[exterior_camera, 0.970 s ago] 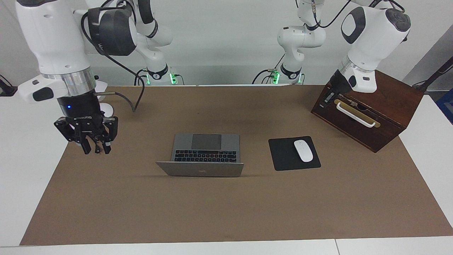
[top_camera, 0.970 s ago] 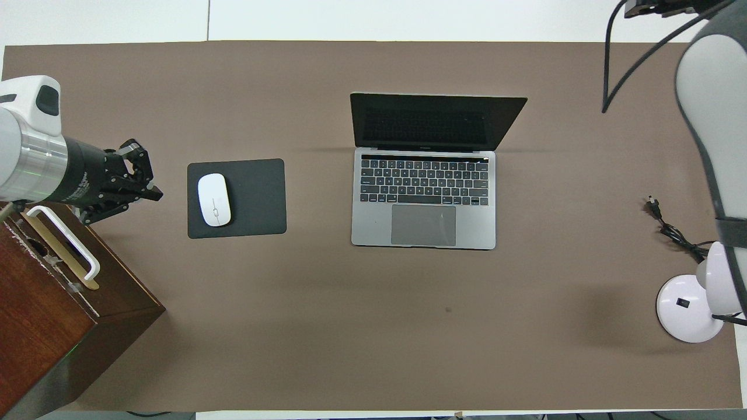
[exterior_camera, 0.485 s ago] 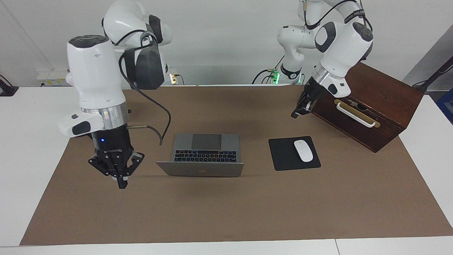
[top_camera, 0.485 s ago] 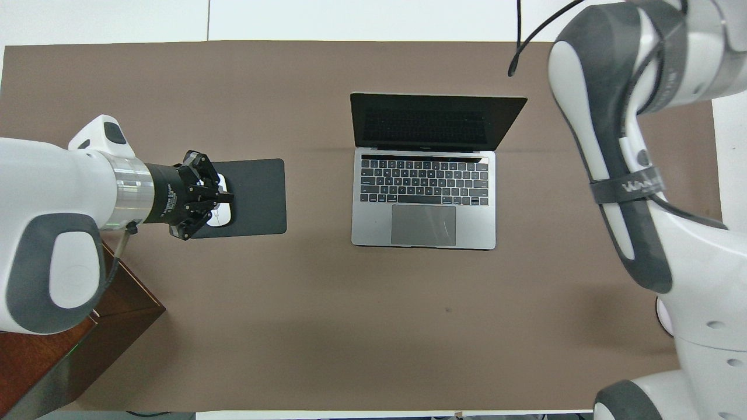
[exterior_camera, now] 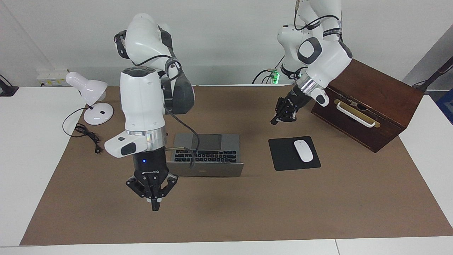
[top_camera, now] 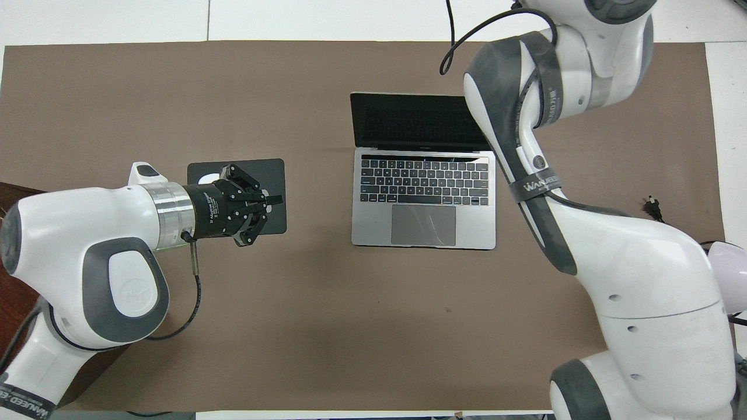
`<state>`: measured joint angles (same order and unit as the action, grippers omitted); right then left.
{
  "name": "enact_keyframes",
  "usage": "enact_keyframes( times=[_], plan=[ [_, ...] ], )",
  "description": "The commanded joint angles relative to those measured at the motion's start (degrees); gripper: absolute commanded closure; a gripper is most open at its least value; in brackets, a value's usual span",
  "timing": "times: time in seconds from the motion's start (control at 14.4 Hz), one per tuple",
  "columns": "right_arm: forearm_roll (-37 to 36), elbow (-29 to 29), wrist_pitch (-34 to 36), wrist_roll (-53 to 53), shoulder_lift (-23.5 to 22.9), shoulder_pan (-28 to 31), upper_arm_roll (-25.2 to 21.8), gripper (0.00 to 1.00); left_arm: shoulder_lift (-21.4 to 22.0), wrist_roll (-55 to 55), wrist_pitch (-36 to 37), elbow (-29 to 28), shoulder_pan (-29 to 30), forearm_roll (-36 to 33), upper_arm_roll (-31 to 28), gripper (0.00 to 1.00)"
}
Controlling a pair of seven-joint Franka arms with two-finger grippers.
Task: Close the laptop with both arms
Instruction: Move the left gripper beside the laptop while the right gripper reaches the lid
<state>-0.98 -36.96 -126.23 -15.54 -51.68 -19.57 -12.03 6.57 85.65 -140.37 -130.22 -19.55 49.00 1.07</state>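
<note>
Laptop open at mid-mat, lid raised on the edge away from the robots, keyboard and trackpad facing them. Nothing touches it yet

Right gripper hangs pointing down, off the laptop's lid corner at the right arm's end; fingers drawn narrow, close to meeting, holding nothing. The arm's cable droops across the keyboard in the facing view

Left gripper up in the air on the laptop's other flank, over bare mat near the mouse pad; fingers look narrow and empty

Mouse sits on the pad, beside the laptop toward the left arm's end. Wooden box past the pad; lamp well off toward the right arm's end

Risks, as judged:
- one-sided push on the lid could skid or twist the laptop
- dangling cable could get pinched under the closing lid
- left arm sweeping low might knock the mouse
- fast close could slam the screen
</note>
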Motion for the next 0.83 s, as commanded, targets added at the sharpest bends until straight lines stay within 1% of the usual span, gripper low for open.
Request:
enact_keyframes(
  times=[0.0,0.14,0.21,0.35,0.49,0.62,0.76],
  plan=[
    [1.2,5.3,-0.5,-1.4,-4.3,-2.9,-4.0,1.00,-0.1,3.4,-9.9,-5.0,-5.2,11.4,-0.7,1.00],
    [1.2,5.3,-0.5,-1.5,-5.1,-4.9,-4.9,1.00,-3.2,3.4,-17.6,-5.4,-10.0,23.0,-0.7,1.00],
    [1.2,5.2,-0.2,-1.4,-5.2,-6.1,-6.2,1.00,-4.5,3.5,-21.6,-5.4,-12.9,27.9,-0.7,1.00],
    [1.3,5.2,-0.2,-1.4,-5.8,-8.0,-7.1,1.00,-6.6,3.3,-26.4,-5.1,-17.6,38.5,-0.7,1.00],
    [1.4,5.1,0.0,-1.5,-6.4,-9.5,-8.3,1.00,-9.3,3.1,-28.6,-4.2,-19.6,43.7,-0.7,1.00],
    [1.9,5.1,1.1,-1.4,-6.5,-10.1,-8.4,1.00,-12.0,3.0,-28.6,-2.3,-20.5,47.8,-0.7,1.00],
    [4.7,5.1,3.9,-1.3,-6.5,-10.4,-8.4,1.00,-14.4,2.9,-28.6,-0.7,-21.1,50.9,-0.7,1.00]
  ],
)
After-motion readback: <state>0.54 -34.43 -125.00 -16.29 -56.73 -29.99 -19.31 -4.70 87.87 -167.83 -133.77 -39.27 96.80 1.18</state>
